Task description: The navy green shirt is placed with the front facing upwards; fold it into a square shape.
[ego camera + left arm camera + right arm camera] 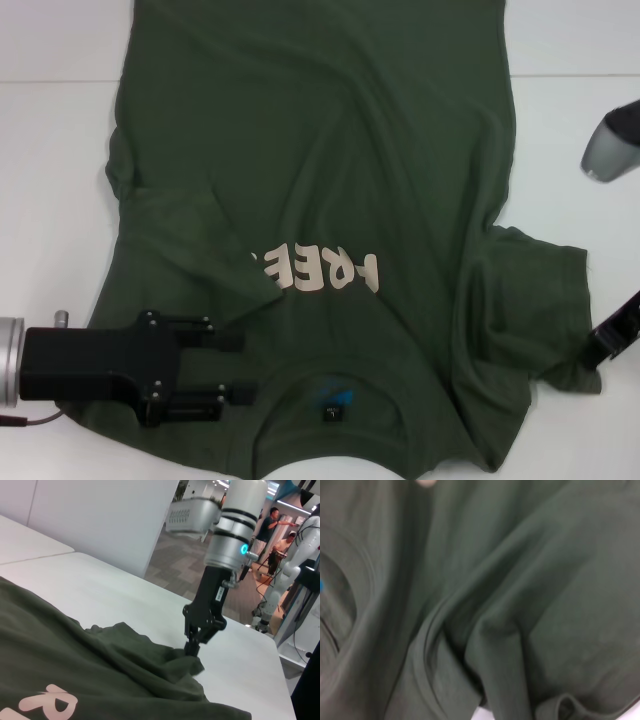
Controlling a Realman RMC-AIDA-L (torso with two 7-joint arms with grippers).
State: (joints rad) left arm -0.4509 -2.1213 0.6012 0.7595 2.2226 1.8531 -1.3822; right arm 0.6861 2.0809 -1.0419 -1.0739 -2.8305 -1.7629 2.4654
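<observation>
The navy green shirt (pixel 330 150) lies front up on the white table (pixel 50 150), with its collar (pixel 335 375) toward me. Its left side is folded in over the chest and covers the end of the pale lettering (pixel 320 268). My left gripper (pixel 238 367) is open, low over the shoulder area beside the collar. At the table's right, my right gripper (pixel 192 649) is shut on the bunched edge of the right sleeve (pixel 530 300). The right wrist view shows only creased shirt fabric (pixel 520 605) and part of the collar (pixel 345 605).
The grey elbow of my right arm (pixel 610 145) hangs over the table's right side. A seam (pixel 60 78) crosses the tabletop at the back. In the left wrist view the table's far edge (pixel 250 627) gives onto an office floor with people and another robot (pixel 295 555).
</observation>
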